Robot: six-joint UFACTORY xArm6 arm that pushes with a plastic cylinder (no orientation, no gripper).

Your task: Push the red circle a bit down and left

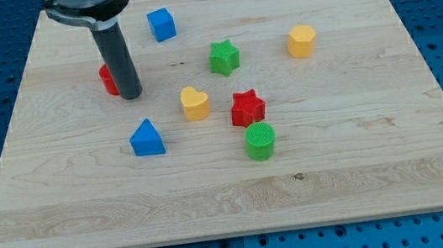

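Observation:
The red circle [108, 79] lies near the view's upper left on the wooden board [360, 149]; the dark rod hides most of it, and only its left part shows. My tip [132, 93] rests at the red circle's lower right side, touching or almost touching it. The rod rises from there to the view's top.
A blue cube [162, 24] lies at the top. A green star [224, 57] and a yellow hexagon [301, 40] lie to the right. A yellow heart [194, 103], red star [247, 108], green circle [261, 141] and blue triangle [147, 139] lie mid-board.

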